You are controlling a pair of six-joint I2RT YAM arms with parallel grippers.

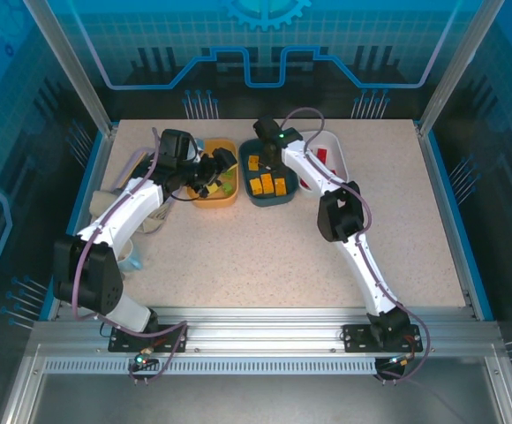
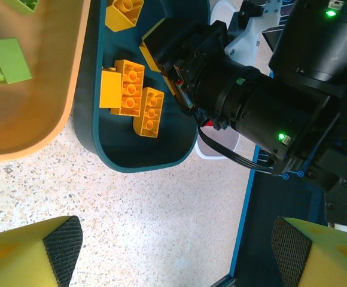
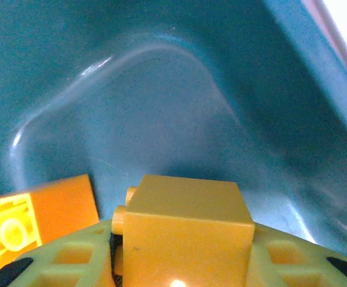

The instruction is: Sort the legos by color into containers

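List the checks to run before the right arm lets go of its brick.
1. Grip: right jaws shut on the yellow brick: ok.
2. Position: that brick hangs over the teal tub, inside its rim: ok.
3. Colour match: the bricks lying in that tub are yellow too: ok.
4. Landing spot: the tub floor ahead of the brick is bare, but the spot directly beneath it is hidden: cannot tell.
5. Other arm: left jaws open and empty, apart from the right arm in the top view: ok.
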